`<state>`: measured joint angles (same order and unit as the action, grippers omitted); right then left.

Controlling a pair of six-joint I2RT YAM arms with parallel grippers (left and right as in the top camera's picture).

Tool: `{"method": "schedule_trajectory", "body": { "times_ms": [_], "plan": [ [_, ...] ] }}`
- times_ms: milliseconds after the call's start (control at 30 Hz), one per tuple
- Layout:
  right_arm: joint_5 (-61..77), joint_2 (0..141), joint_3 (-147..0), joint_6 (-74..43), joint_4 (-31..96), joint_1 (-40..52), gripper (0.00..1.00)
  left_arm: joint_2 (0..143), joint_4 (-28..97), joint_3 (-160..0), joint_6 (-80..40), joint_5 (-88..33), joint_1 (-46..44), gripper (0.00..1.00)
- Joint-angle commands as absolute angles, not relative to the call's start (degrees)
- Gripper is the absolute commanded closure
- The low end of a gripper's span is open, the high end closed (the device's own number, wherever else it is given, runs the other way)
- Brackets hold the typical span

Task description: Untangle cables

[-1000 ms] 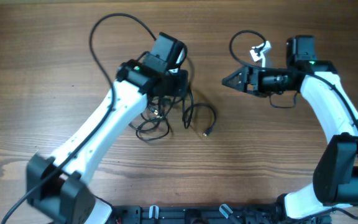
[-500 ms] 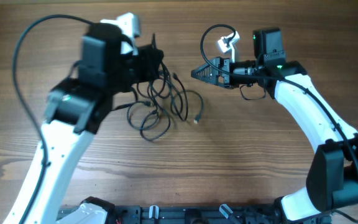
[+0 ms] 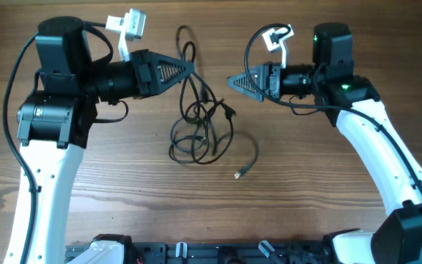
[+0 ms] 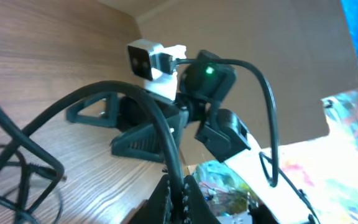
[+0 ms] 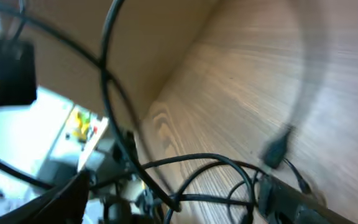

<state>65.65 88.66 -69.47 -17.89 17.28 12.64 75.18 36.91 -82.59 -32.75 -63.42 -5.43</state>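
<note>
The thin black cables (image 3: 198, 129) lie knotted in loops at the table's middle, with one loose plug (image 3: 240, 174) at the lower right. My left gripper (image 3: 188, 67) points right and is shut on one cable strand (image 4: 160, 124), which arches up out of its jaws (image 4: 178, 191). My right gripper (image 3: 231, 81) points left, facing the left one, and is open. In the right wrist view its fingers (image 5: 176, 202) stand wide apart with cable loops (image 5: 197, 160) and a small plug (image 5: 277, 147) ahead of them.
Wooden table top (image 3: 321, 183). The thicker black wires of the arms loop above each wrist, with the right one (image 3: 258, 40) near the cables. A black rail (image 3: 218, 253) runs along the front edge.
My left arm has swung back to the left and its gripper now points right with the strand in it. The tangle has stretched out and the loose plug has slid lower right. The right gripper has moved up and sideways.
</note>
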Motion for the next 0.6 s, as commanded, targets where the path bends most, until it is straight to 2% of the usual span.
{"method": "schedule_trajectory", "body": {
  "times_ms": [0, 200, 333, 367, 500, 533, 567],
  "plan": [
    [71.6, 87.9, -69.6, -8.4, 16.9, 16.2, 0.15, 75.1, 36.2, -83.7, -34.3, -67.0, -5.0, 0.96],
    [67.7, 87.9, -69.6, -7.7, 16.0, 21.0, 0.26, 75.1, 34.9, -83.7, -36.6, -66.2, -5.0, 0.96],
    [56.3, 87.9, -69.6, -12.5, 15.3, 23.9, 0.37, 75.1, 34.8, -83.7, -38.0, -66.2, -5.0, 0.96],
    [53.5, 87.9, -69.6, -13.8, 14.6, 24.5, 0.44, 75.1, 34.8, -83.7, -38.0, -66.2, -5.0, 0.96],
    [50.9, 87.9, -69.6, -18.4, 8.6, 24.9, 0.58, 75.1, 34.9, -83.7, -38.0, -66.2, -5.0, 0.96],
    [50.9, 87.9, -69.6, -18.9, 7.2, 24.9, 0.64, 75.1, 34.9, -83.7, -38.0, -66.2, -5.0, 0.96],
    [50.9, 87.9, -69.6, -19.7, 6.6, 24.9, 0.76, 75.1, 34.9, -83.7, -38.0, -65.9, -5.0, 0.96]
  ]
}}
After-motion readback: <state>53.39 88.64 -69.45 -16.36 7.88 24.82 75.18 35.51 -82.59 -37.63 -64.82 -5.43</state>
